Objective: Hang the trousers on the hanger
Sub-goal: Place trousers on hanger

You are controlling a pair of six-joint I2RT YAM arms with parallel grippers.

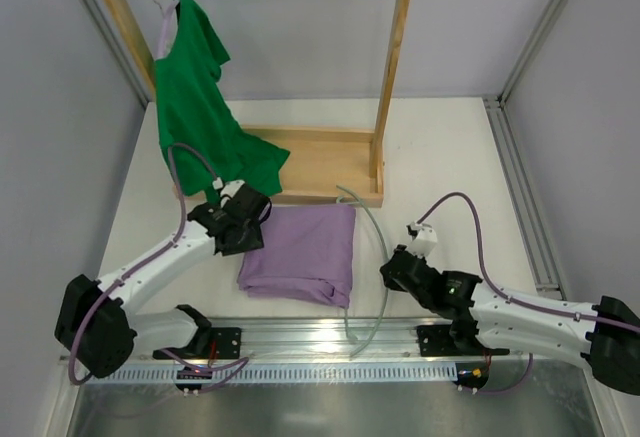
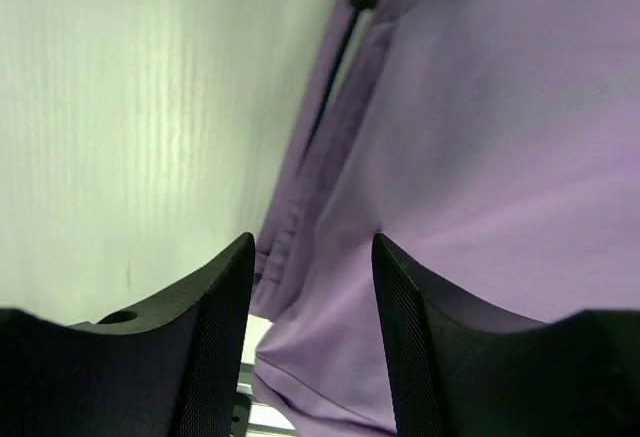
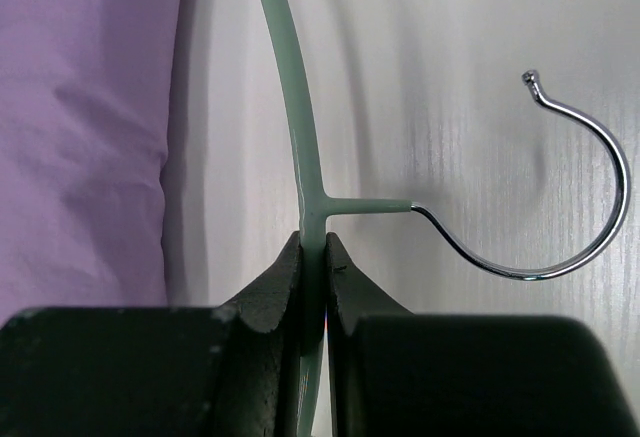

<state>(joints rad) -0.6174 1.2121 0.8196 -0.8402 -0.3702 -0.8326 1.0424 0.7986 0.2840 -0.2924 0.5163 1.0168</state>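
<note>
Well, trousers [image 1: 300, 252] look limp, light: take a folded edge. Left end effector [image 2: 312, 247] spread; right end effector [image 3: 312, 247] pinches the stiff hanger [image 3: 285, 77].

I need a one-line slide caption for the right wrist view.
Right gripper shut on the hanger, with the trousers lying beside it.

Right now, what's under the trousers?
The white table shows around the trousers. The hanger arcs out past their right edge, pinched in the right claw. Whether its lower bar runs beneath the fabric is covered.
</note>
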